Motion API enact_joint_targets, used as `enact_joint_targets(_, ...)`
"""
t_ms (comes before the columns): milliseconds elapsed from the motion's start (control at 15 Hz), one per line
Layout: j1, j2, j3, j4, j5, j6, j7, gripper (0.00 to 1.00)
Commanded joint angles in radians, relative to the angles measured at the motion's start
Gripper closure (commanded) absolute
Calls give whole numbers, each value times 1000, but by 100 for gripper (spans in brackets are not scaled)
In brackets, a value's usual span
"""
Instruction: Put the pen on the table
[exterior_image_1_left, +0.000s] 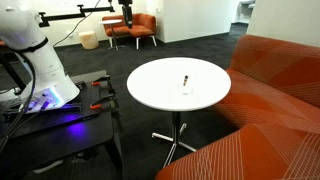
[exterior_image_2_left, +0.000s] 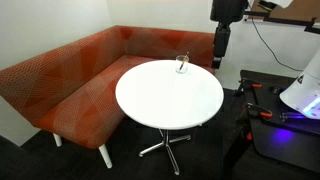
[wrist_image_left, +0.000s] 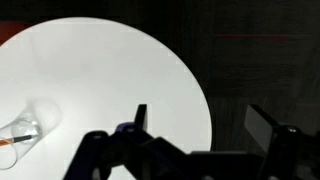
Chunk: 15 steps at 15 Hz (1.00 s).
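The round white table (exterior_image_1_left: 160, 95) stands in the middle of both exterior views (exterior_image_2_left: 150, 105). A small clear glass cup (exterior_image_1_left: 185, 84) stands on it near one edge (exterior_image_2_left: 181, 67). The pen (exterior_image_1_left: 185, 77) is a thin dark stick that stands tilted inside the cup (exterior_image_2_left: 183, 59). In the wrist view the cup (wrist_image_left: 27, 128) is at the lower left with the pen (wrist_image_left: 20, 136) in it. My gripper (wrist_image_left: 200, 120) is open and empty. It hangs high above the table's edge (exterior_image_2_left: 218, 62), apart from the cup.
An orange corner sofa (exterior_image_2_left: 60, 80) wraps round the far side of the table (exterior_image_1_left: 280, 90). The black workbench with red clamps (exterior_image_1_left: 60, 120) and the robot base (exterior_image_2_left: 300, 100) stand beside the table. Orange chairs (exterior_image_1_left: 135, 28) stand far back. The floor is dark carpet.
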<state>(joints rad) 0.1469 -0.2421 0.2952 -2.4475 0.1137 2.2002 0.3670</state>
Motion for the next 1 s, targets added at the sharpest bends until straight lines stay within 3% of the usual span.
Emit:
enact_joint_targets(0,16,1,-16,1,-5,-1,3,0)
enact_joint_targets(933,11,12,-12,5,-1,23,48,0)
